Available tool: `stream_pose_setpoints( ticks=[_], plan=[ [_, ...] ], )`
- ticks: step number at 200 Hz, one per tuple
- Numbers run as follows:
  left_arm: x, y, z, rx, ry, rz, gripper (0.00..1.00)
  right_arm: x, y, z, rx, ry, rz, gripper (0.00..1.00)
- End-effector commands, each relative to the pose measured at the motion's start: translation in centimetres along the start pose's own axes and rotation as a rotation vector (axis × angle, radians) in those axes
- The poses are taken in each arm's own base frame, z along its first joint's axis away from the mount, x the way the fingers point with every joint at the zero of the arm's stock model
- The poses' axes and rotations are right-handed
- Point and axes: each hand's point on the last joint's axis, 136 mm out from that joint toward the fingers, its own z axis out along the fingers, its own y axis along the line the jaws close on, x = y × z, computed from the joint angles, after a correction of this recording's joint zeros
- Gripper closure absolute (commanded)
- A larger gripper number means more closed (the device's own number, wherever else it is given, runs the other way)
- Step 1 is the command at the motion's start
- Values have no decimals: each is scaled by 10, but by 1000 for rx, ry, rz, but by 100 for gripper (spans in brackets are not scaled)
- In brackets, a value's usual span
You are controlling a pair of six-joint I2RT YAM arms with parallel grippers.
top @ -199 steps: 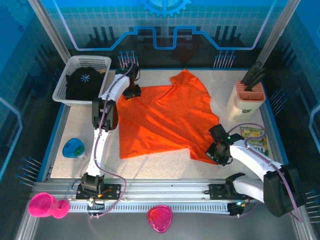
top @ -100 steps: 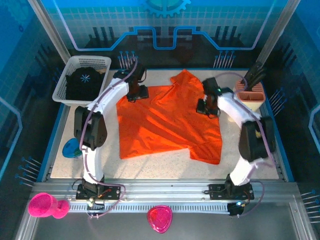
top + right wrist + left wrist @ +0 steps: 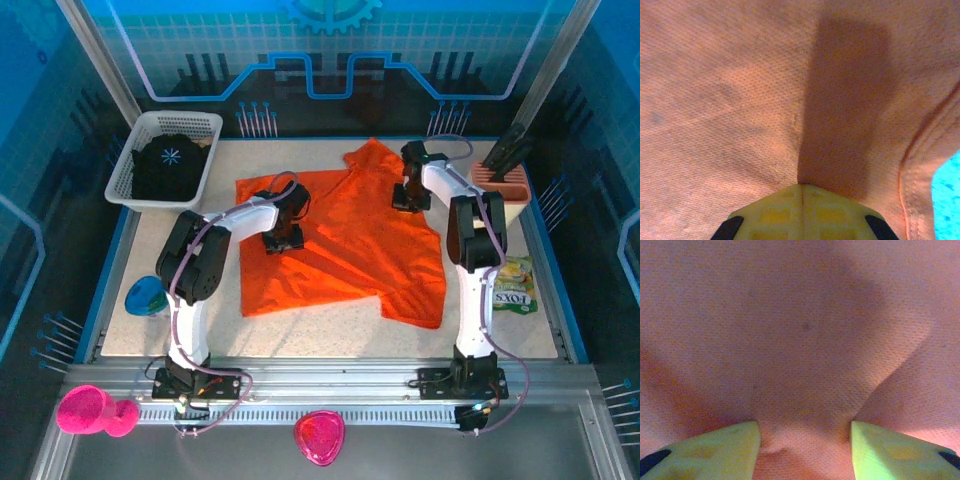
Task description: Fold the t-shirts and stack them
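Seen from the overhead camera, the orange t-shirt [image 3: 340, 245] lies spread and rumpled across the middle of the table [image 3: 155, 338], with both arms reaching onto it. The left gripper [image 3: 283, 240] is down on the shirt's left half, and the right gripper [image 3: 409, 198] is near its far right edge. The black t-shirt [image 3: 168, 168], starburst print up, sits bunched in the white mesh basket [image 3: 182, 118], beyond the orange shirt's far left corner and apart from it. To the orange shirt's right stand a knife block [image 3: 500, 185] and, nearer the arms, a snack packet [image 3: 512, 290]. A blue object [image 3: 148, 296] lies off the shirt's near left corner. From the left wrist, against the orange knit, the two yellow-green fingers [image 3: 725, 447] stand apart, jaws open, tips at the cloth, with a low pucker of fabric between them. From the right wrist, the fingers are pressed together with only a thin seam between them. Their joined tip sits against the orange cloth, near its stitched hem [image 3: 907, 170]. Whether any fabric is caught between them cannot be told.
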Motion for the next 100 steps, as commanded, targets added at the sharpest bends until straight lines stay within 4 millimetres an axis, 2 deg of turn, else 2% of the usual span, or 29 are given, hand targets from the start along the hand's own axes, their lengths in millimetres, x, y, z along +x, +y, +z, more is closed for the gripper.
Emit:
stream_pose_setpoints(
  ticks=[1,39,73,89,100],
  plan=[
    [21,15,23,-53,50,-29,49,47,-29,6,74,124,84,100],
    [43,25,23,-58,77,-27,49,72,-33,1,45,140,115,100],
    [64,20,23,-26,93,-23,49,74,-34,-4,48,126,118,100],
    [59,12,15,-7,71,-10,47,66,-34,-8,48,107,111,100],
    [47,5,5,1,42,4,46,59,-32,-12,44,97,102,100]
  ],
)
